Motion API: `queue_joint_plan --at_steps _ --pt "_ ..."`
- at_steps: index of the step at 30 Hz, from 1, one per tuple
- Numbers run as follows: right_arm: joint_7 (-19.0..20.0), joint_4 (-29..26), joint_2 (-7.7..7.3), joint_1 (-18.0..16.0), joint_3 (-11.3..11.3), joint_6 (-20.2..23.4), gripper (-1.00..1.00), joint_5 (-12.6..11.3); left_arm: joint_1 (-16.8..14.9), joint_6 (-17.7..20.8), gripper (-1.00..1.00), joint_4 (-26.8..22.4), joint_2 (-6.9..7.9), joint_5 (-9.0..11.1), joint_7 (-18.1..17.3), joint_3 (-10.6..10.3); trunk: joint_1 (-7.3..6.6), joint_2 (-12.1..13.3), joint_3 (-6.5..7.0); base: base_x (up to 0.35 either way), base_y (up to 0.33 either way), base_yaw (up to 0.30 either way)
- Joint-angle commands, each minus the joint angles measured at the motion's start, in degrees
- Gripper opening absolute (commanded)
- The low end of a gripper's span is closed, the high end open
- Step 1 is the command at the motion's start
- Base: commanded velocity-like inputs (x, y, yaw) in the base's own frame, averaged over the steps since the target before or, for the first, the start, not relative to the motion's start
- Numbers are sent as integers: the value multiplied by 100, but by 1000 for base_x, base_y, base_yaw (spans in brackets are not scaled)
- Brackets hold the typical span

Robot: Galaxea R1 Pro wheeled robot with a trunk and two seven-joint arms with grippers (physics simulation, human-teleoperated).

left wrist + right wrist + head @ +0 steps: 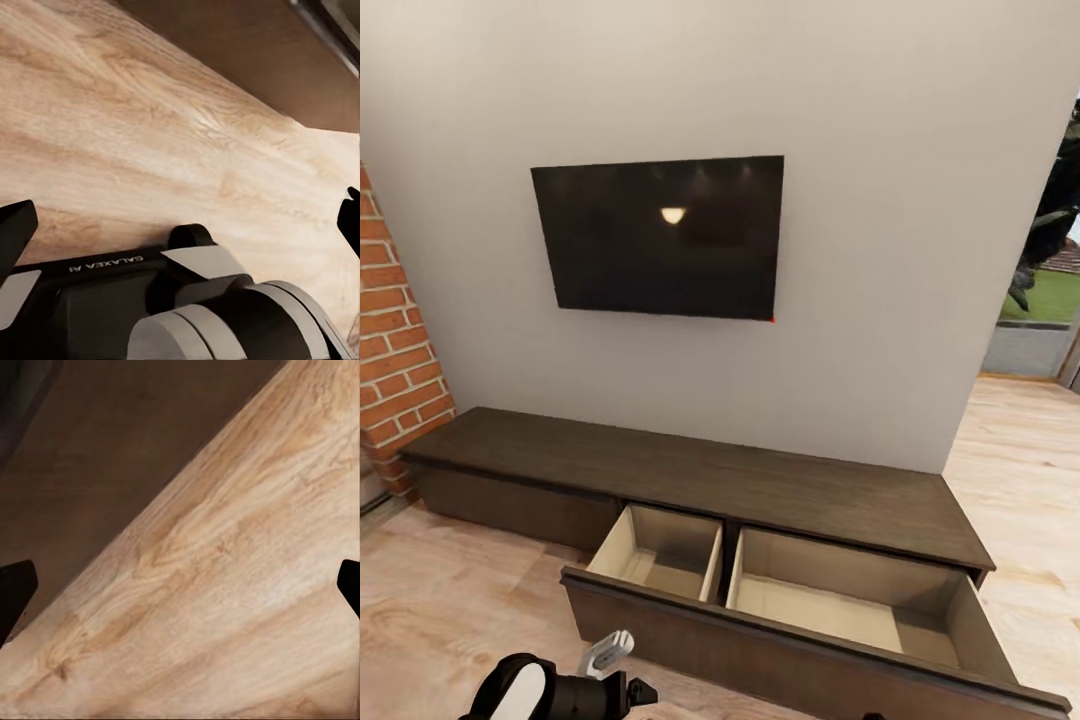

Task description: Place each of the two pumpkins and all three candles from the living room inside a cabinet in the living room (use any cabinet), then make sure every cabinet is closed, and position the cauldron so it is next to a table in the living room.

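- One cabinet [700, 480] runs long along the wall under the TV [660, 235], its drawer [800, 610] pulled out toward the robot.
- Bare floor [450, 600] lies left of the drawer.
- Left gripper [184, 221] and right gripper [180, 585] both spread wide, holding nothing.

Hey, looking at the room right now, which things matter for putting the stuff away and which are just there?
For the job:
cabinet
its open drawer, nothing in it
left gripper, open
right gripper, open

Just there:
television
brick wall
wood floor
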Motion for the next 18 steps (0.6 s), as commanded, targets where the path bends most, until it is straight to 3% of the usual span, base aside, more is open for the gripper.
queue_joint_plan --at_steps 1,4,8,11,15,18 --pt "-6 0 11 0 0 11 100 76 -1 -3 100 0 -8 1 139 2 -23 41 18 0 0 292" --pt "-127 0 30 1 17 35 100 380 0 -12 100 5 -23 0 567 10 -89 162 72 0 0 292" --pt "-713 -96 118 -30 25 81 100 771 -1 -170 100 116 -24 -4 1065 43 -176 322 144 0 0 292" --pt "-1403 -309 363 -52 27 374 100 1187 -2 -656 100 672 -17 -13 1404 62 -242 443 198 0 0 292" --pt "-2255 -712 837 -60 60 656 100 1822 -3 -1462 100 1490 -3 -59 1657 52 -330 603 270 0 0 292" --pt "-2598 -783 1046 -61 171 660 100 2330 -2 -1860 100 1838 -8 -209 1721 30 -396 723 324 0 0 292"
